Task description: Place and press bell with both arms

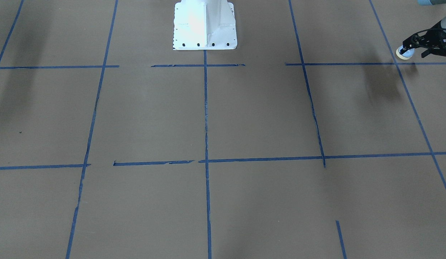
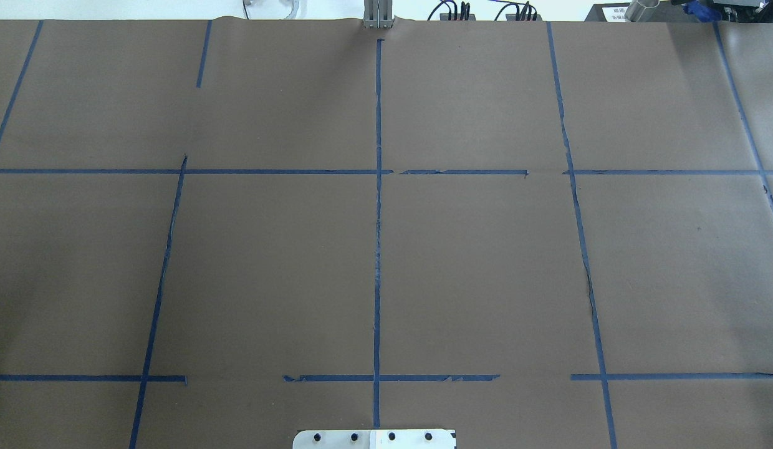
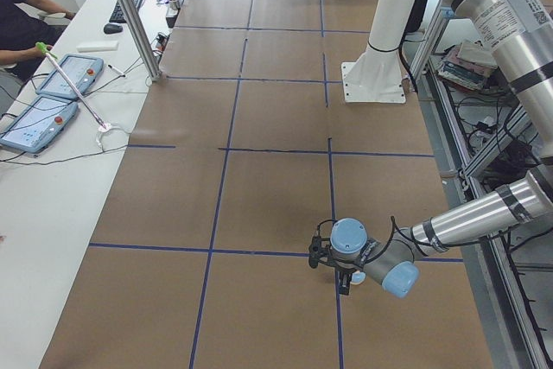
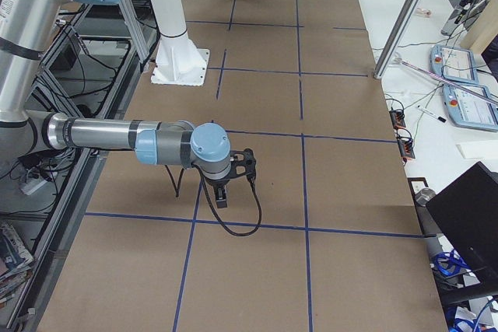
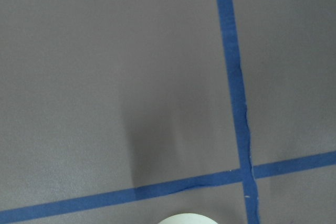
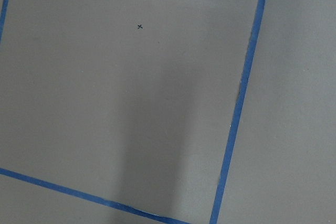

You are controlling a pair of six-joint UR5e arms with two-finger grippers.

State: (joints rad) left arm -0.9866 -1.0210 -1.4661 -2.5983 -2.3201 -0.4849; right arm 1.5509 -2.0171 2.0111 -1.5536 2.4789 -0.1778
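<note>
On the left side of the front view, the brown table (image 1: 244, 118) shows only a soft grey shadow (image 1: 14, 90). The right gripper (image 4: 223, 192) is not in that view. It shows only from the table's end, where it hangs high over the paper near a blue tape line (image 4: 257, 227). I cannot tell if its fingers are wide or closed.

At the middle top stands the white pedestal (image 1: 205, 27).

Far to the right, up in the corner, the left gripper (image 1: 410, 46) is open just above the bell (image 1: 406, 52). The bell is upright, with its cream base (image 1: 400, 54) down. I think it is on the table and not yet up in the air. The left wrist camera sees just a bit of cream at its bottom edge.

So the step looks like reaching for the bell. Next, the left gripper needs to close on it, bring it toward the middle, set it down on its base and let go. Then the right gripper can come over and push softly down on the button.
</note>
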